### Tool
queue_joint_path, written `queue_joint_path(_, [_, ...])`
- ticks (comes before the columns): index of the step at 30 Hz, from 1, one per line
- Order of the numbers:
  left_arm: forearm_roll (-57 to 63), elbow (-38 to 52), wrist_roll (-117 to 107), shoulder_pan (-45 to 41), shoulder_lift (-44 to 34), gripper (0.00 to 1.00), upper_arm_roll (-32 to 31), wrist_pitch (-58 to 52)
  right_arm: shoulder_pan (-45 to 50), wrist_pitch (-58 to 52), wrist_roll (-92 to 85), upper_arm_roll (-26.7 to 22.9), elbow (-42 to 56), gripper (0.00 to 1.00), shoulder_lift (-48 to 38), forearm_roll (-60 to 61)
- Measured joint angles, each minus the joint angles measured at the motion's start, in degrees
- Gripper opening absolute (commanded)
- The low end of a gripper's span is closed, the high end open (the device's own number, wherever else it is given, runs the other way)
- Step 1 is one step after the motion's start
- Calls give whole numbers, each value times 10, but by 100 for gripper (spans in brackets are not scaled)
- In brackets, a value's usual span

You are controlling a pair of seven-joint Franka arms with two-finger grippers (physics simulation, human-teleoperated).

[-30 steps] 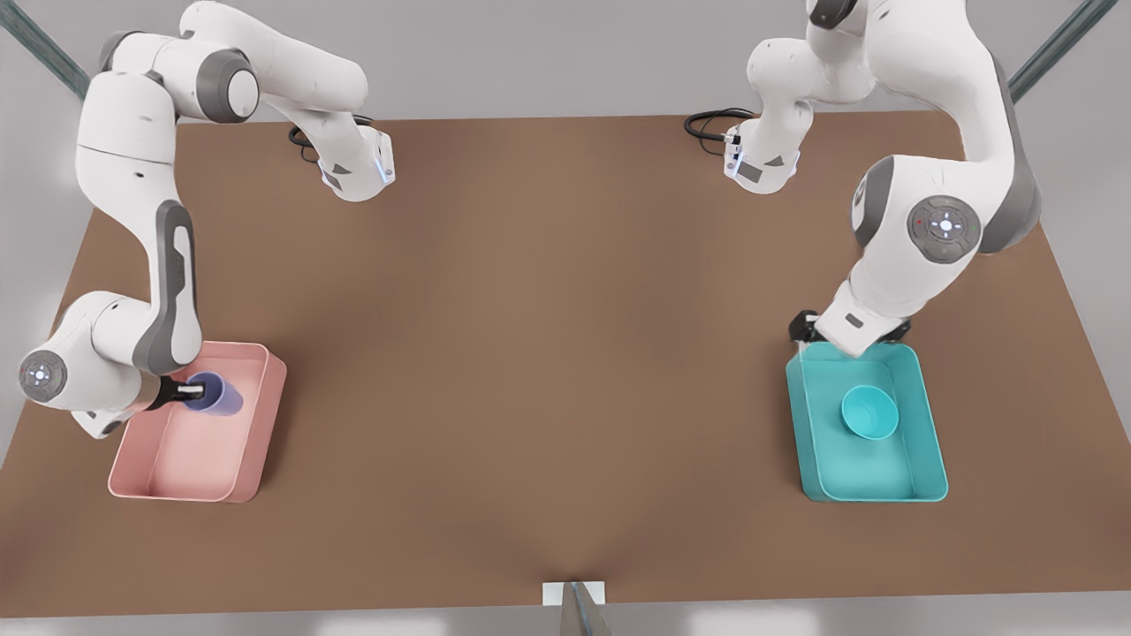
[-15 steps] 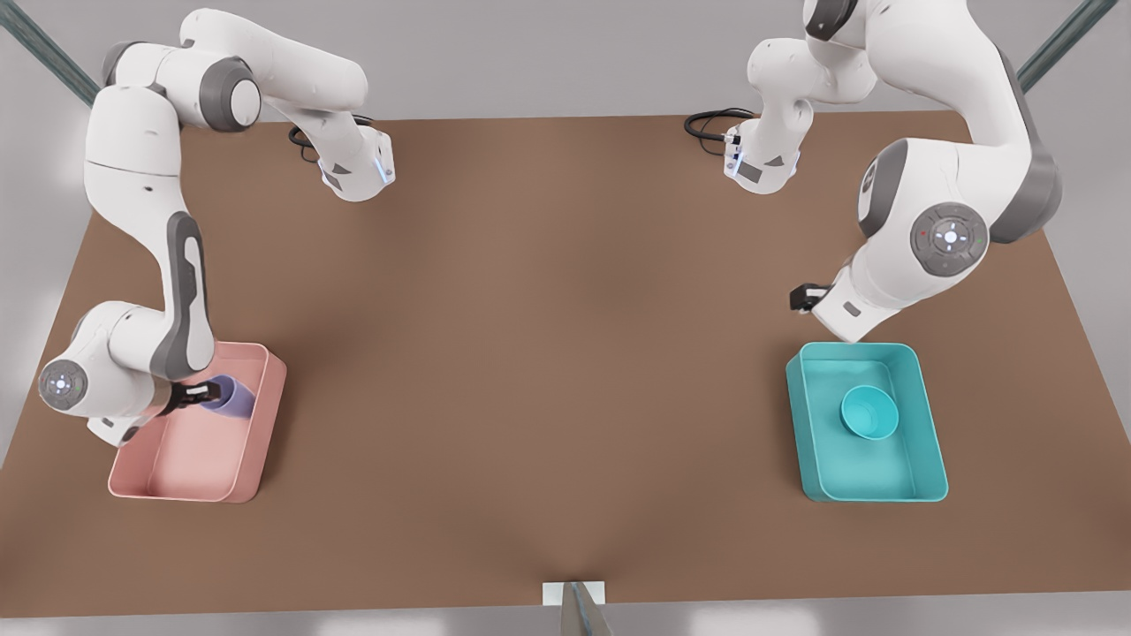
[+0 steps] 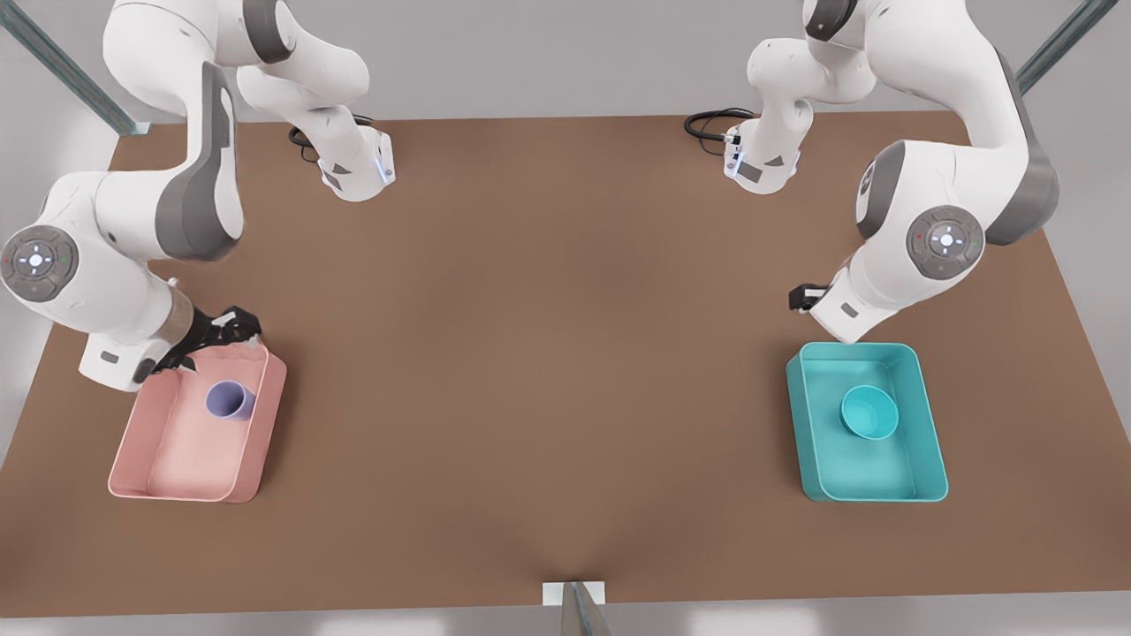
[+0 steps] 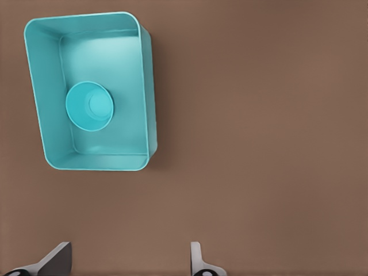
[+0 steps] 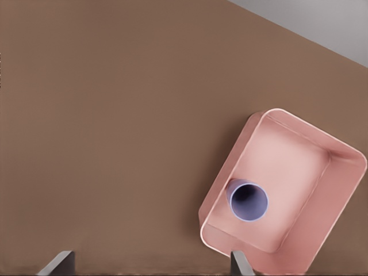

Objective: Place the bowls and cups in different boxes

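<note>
- Right end effector (image 3: 231,329), at the front view's left, hangs above the far end of the pale pink rectangular tray (image 3: 263,424); its fingers (image 5: 62,261) are spread wide with nothing between them.
- Small lavender handleless cup (image 3: 229,400) stands upright in the pink tray, close against the long wall toward the table's centre.
- My read on the cup: light, rigid, smooth-walled, likely slippery. If I had to take it again I would pinch across the rim or clamp the tapering wall from above, minding the near wall.
- Brown table (image 3: 548,353) between the trays is open, so there is plenty of room to swing either arm.
- Left end effector (image 3: 811,297), at the front view's right, sits beyond the far end of the teal rectangular tray (image 3: 929,424); fingers (image 4: 54,261) parted, holding nothing.
- Small shallow teal bowl (image 3: 869,412) rests mid-tray, apart from all walls.
- Bowl judged light, stiff; the thin rim is the only hold.
- Both pieces look sorted; nothing seems left.
</note>
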Motion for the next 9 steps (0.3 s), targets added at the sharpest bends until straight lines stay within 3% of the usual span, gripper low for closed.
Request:
queue_joint_path(3, [1, 0, 0, -1, 0, 100, 0, 0, -5, -31, 27, 3, -68, 100, -72, -9])
queue_joint_path(9, [0, 0, 0, -2, -2, 100, 0, 0, -17, -58, 70, 5, -91, 100, -92, -12])
